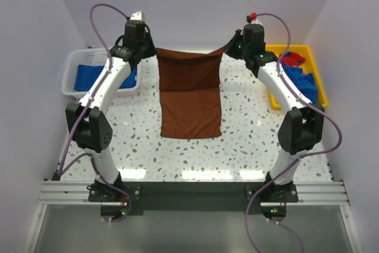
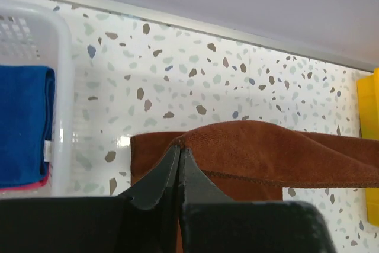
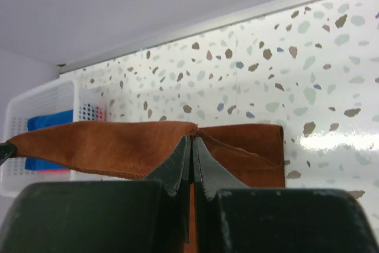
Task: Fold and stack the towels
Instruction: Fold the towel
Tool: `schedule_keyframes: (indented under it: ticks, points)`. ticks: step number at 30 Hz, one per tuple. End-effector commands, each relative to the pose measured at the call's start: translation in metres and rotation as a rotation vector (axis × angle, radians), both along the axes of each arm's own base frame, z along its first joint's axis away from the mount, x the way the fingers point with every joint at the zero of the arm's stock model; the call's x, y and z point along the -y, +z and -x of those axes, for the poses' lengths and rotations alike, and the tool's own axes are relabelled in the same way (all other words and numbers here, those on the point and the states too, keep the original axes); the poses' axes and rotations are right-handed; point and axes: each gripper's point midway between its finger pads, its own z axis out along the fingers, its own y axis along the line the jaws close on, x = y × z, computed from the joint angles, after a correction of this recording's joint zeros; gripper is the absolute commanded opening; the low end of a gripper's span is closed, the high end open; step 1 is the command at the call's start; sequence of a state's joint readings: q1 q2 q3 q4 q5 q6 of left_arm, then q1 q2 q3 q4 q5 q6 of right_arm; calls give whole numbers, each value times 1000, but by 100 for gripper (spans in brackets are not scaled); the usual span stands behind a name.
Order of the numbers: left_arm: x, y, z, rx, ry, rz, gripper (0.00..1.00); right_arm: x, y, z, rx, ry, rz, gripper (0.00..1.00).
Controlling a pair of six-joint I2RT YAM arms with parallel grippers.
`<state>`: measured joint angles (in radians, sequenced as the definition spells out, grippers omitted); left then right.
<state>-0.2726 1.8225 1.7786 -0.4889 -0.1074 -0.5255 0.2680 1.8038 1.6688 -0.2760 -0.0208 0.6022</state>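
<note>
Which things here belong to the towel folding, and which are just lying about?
Job:
brown towel, held by left pincer and right pincer
blue towel in basket
tray towels

Lying about:
basket
tray

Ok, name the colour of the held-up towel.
Plain rust-brown towel; best in the top external view.

The speckled table bears white basket, yellow tray and part of brown towel.
</note>
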Motion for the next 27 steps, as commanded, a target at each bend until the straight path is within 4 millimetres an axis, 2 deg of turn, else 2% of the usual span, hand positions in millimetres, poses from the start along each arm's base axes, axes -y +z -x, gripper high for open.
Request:
schedule_keyframes:
  ticks: [1, 3, 4, 6, 7, 8, 9, 10, 11, 12, 13, 15, 16, 18, 19, 22, 24, 25, 26, 27]
  points:
    - [5, 31, -9, 74, -81, -34, 4, 1, 39, -19, 114, -24, -15, 0]
    - [7, 30, -4, 78, -100, -24, 5, 2, 35, -14, 99, -24, -16, 0]
    - [7, 26, -1, 73, -102, -22, 5, 0, 19, -7, 61, -7, -17, 0]
    - [4, 17, 11, 64, -103, -22, 5, 1, 14, 6, 40, -2, -27, 0]
    - [2, 0, 19, 29, -104, -31, 5, 0, -8, 16, -9, 15, -28, 0]
    - [1, 7, 25, 47, -108, -18, 6, 1, -4, 25, -9, 16, -40, 0]
    - [2, 5, 31, 43, -112, -10, 6, 1, -10, 31, -26, 21, -47, 0]
    - [1, -10, 40, 6, -116, -9, 6, 1, -30, 44, -77, 31, -47, 0]
    - [3, -5, 50, 13, -135, 11, 6, 1, -35, 51, -97, 34, -55, 0]
    - [4, -8, 57, 2, -142, 22, 6, 2, -31, 59, -97, 36, -62, 0]
    - [2, -24, 67, -37, -147, 22, 6, 2, -45, 70, -134, 46, -59, 0]
    - [2, -23, 84, -45, -158, 39, 6, 1, -43, 84, -146, 61, -58, 0]
    - [0, -34, 93, -75, -157, 35, 6, 2, -52, 93, -181, 62, -49, 0]
    - [-3, -39, 109, -107, -164, 36, 6, 0, -52, 105, -195, 73, -43, 0]
    - [-5, -50, 116, -137, -162, 32, 7, 1, -57, 114, -212, 76, -41, 0]
    - [-7, -51, 121, -141, -166, 20, 7, 0, -56, 113, -214, 69, -45, 0]
    - [-9, -49, 111, -131, -152, -2, 7, 2, -51, 102, -197, 64, -25, 0]
    - [-7, -32, 100, -85, -152, 0, 6, 1, -30, 87, -137, 52, -27, 0]
    - [-9, -30, 87, -70, -132, -17, 7, -1, -31, 76, -130, 50, -17, 0]
    - [-9, -22, 78, -49, -130, -28, 7, -2, -23, 67, -100, 47, -16, 0]
